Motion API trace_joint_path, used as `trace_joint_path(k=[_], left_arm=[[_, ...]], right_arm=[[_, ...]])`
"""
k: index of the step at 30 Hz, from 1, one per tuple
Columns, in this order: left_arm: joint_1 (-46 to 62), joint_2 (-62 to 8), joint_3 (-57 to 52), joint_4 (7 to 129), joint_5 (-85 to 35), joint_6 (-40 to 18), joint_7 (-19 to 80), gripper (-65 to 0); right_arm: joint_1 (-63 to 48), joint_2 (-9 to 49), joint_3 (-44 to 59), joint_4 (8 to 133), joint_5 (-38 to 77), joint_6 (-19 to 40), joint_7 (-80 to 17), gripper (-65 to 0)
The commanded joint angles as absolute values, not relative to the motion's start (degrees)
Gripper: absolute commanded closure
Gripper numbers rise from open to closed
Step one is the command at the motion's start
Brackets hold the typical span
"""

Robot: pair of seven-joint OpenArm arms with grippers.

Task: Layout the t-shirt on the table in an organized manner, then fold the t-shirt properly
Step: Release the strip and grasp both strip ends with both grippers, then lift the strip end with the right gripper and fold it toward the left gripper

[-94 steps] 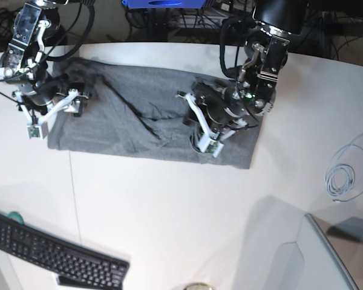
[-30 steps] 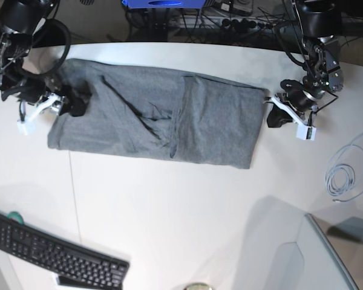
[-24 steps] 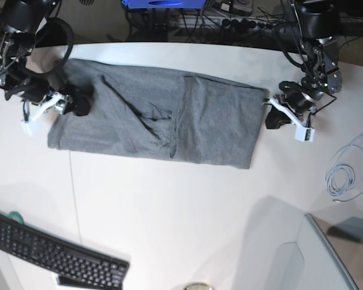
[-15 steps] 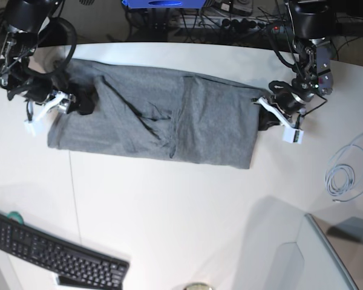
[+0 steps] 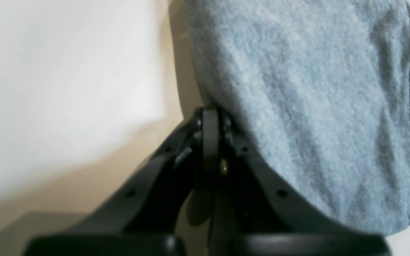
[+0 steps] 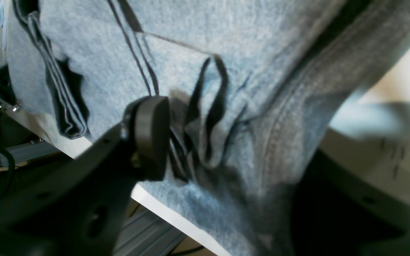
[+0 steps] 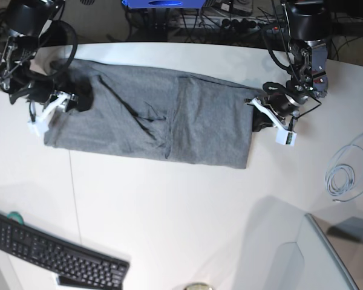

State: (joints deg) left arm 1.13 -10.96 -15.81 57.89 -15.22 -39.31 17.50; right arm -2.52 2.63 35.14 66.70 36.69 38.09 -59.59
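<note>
The grey t-shirt (image 7: 151, 115) lies as a long folded rectangle across the far part of the white table (image 7: 187, 217), with creases near its middle. My left gripper (image 7: 261, 118) is at the shirt's right edge. In the left wrist view its jaws (image 5: 210, 117) are shut, with the shirt's (image 5: 315, 106) edge resting against their right side. My right gripper (image 7: 63, 103) is at the shirt's left end. In the right wrist view it (image 6: 233, 167) is open, with bunched fabric (image 6: 205, 117) between its pad (image 6: 151, 137) and the other finger.
A black keyboard (image 7: 54, 254) lies at the front left. A coiled pale cable (image 7: 342, 178) lies at the right. A grey panel (image 7: 327, 260) sits at the front right corner. A thin seam line (image 7: 72, 193) crosses the table. Cables hang behind the far edge.
My left gripper moved left from beside the shirt onto its right edge and shut there. My right gripper moved further onto the left end. The shirt shifted slightly left.
</note>
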Motion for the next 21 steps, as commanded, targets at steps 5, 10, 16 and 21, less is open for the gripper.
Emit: trace_joint_path(k=[5, 10, 16, 21], left_arm=[[0.9, -11.4, -15.8, 58.4, -15.4, -39.8, 17.3, 0.0], [0.6, -10.8, -15.7, 58.4, -15.4, -39.8, 17.3, 0.0], [0.6, -10.7, -15.2, 58.6, -15.4, -39.8, 17.3, 0.0], [0.5, -10.8, -10.0, 58.8, -15.4, -39.8, 17.3, 0.0]], right_arm=[[-0.7, 3.0, 35.1, 67.3, 37.1, 37.8, -59.3, -5.1], [0.0, 2.9, 35.0, 69.2, 37.1, 37.7, -59.8, -0.6], [-0.4, 0.2, 34.9, 78.7, 37.1, 37.6, -64.8, -0.6], [-0.4, -3.1, 34.1, 83.7, 37.0, 32.2, -66.3, -0.6]])
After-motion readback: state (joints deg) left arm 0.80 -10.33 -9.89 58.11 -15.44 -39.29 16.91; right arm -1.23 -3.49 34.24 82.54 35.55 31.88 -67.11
